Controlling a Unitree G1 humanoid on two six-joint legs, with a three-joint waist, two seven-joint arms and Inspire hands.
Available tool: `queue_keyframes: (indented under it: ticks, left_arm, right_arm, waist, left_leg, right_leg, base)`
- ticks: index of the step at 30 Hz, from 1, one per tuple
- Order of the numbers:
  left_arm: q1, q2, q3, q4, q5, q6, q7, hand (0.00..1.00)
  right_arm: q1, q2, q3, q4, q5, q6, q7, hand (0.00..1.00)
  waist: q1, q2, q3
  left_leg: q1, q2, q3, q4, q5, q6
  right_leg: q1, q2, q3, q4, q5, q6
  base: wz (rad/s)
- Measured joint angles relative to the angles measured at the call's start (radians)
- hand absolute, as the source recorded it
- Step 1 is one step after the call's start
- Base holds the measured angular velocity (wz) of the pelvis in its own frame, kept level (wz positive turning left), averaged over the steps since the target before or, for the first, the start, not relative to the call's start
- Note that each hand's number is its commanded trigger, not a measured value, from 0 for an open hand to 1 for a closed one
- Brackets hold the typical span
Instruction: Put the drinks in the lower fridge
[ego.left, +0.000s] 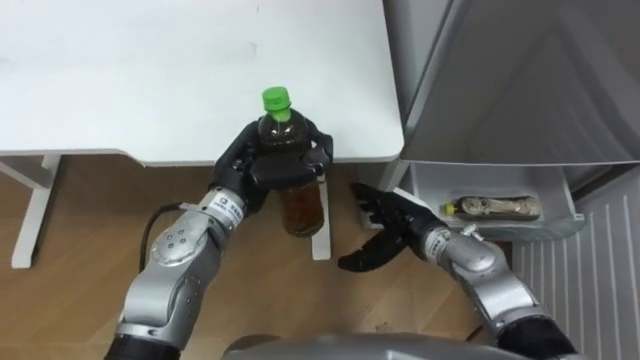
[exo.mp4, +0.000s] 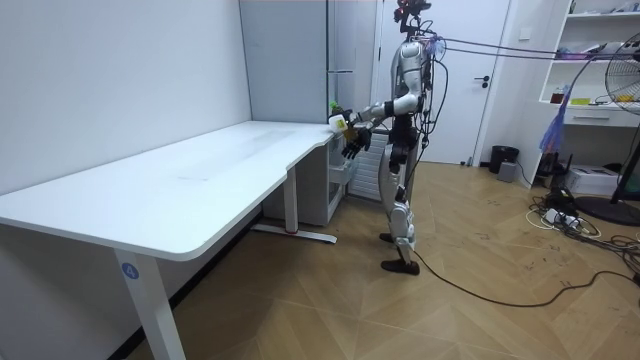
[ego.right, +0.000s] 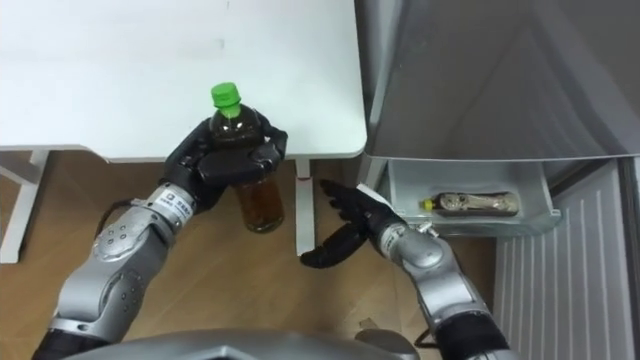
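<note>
- Left hand (ego.left: 275, 165): fingers curled around the tea bottle (ego.left: 301, 210), which is held upright just past the table (ego.left: 150, 70) edge, apparently for carrying.
- Right hand (ego.left: 398, 228): fingers spread and empty, near the open fridge drawer (ego.left: 565, 218), where a second bottle (ego.left: 495, 208) lies.

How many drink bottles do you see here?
2. One bottle is held in the left hand; the other bottle lies in the fridge tray. More may be hidden.
</note>
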Motion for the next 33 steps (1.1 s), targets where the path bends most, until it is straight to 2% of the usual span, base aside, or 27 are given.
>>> queue_keyframes:
  ticks: [6,9,13,17,24,33]
  left_arm:
    - [0.0,0.005,0.002,0.0,0.029,-0.016,0.0,1.0]
    - [0.0,0.005,0.001,0.0,0.029,-0.04,0.0,1.0]
    - [-0.002,0.003,0.0,0.0,0.027,-0.055,0.001,1.0]
    - [-0.002,0.017,-0.031,0.003,0.028,-0.073,0.005,1.0]
    - [-0.002,0.019,-0.078,0.008,0.027,-0.074,-0.003,1.0]
    - [-0.002,0.019,-0.1,0.009,0.026,-0.073,-0.021,1.0]
  right_arm:
    - [0.001,-0.002,0.0,-0.034,0.002,-0.007,0.086,0.0]
    - [0.003,-0.004,0.001,-0.034,0.003,-0.022,0.107,0.0]
    - [0.003,-0.005,0.004,-0.034,0.01,-0.026,0.108,0.0]
    - [0.003,-0.01,0.032,-0.034,0.112,-0.026,0.124,0.0]
    - [0.002,0.0,0.057,-0.053,0.276,-0.034,0.176,0.0]
    - [0.009,-0.01,0.075,-0.071,0.36,-0.032,0.195,0.0]
  waist:
    - [0.006,-0.021,-0.0066]
    - [0.005,-0.016,-0.0065]
    - [0.006,-0.007,-0.0045]
    - [0.004,-0.004,-0.0034]
    - [0.005,0.001,-0.0003]
    - [0.0,0.001,0.0002]
  left_leg:
    - [-0.003,-0.004,0.0,0.0,0.0,0.0]
    - [-0.002,-0.004,-0.001,0.001,0.0,0.001]
    - [0.003,-0.004,0.0,0.0,0.0,0.001]
    - [0.005,-0.004,0.0,-0.001,0.0,0.001]
    - [0.003,-0.004,0.005,-0.002,0.0,0.001]
    - [0.002,-0.004,0.007,-0.002,0.0,0.001]
  right_leg:
    - [0.0,-0.004,-0.004,0.0,0.001,0.003]
    - [0.001,-0.004,-0.005,0.0,0.001,0.003]
    - [0.001,-0.004,-0.004,0.0,0.001,0.003]
    - [0.003,-0.004,-0.003,-0.002,0.001,0.003]
    - [0.002,-0.003,0.013,-0.002,0.001,0.003]
    - [-0.002,-0.002,0.015,0.009,0.001,0.003]
  base:
    - [0.03]
    - [0.0]
    - [0.0]
    - [0.0]
    - [0.0]
    - [0.0]
